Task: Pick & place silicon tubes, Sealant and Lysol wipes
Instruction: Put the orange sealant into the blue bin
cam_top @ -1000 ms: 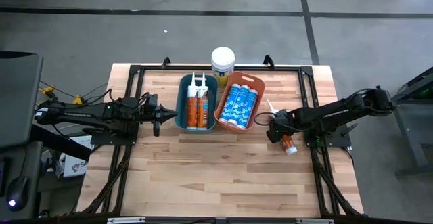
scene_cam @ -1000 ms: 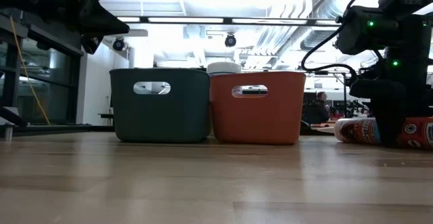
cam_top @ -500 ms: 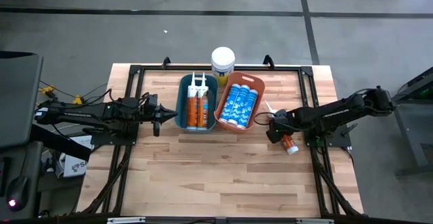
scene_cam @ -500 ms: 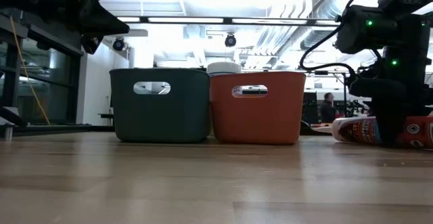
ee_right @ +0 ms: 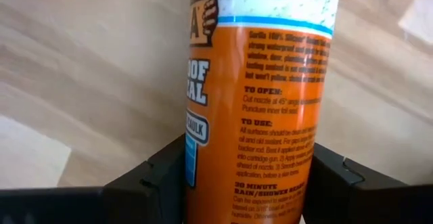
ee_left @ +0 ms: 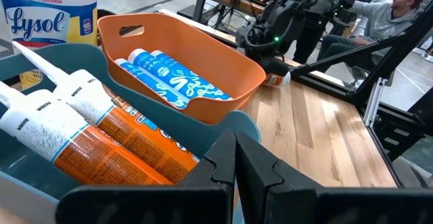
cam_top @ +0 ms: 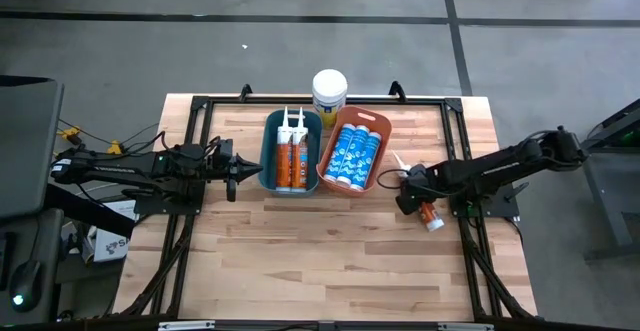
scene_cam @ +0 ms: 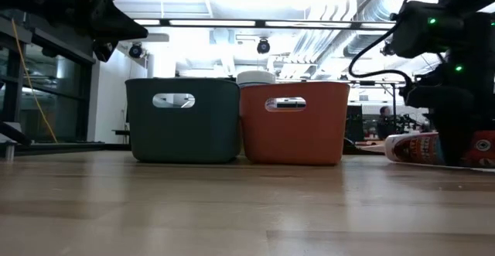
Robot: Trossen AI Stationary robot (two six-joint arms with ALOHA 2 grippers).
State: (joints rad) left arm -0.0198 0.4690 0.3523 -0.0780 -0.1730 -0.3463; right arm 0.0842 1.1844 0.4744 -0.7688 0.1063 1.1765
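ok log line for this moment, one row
right hand: shut on orange tube, on table right of orange bin | left hand: shut, waiting by teal bin | Lysol wipes: behind bins

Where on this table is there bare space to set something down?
The near half of the table, in front of the teal bin and orange bin, is bare wood. It is crowded at the back: both bins hold tubes, the Lysol wipes stand behind them, and the right gripper grips an orange tube beside the orange bin.
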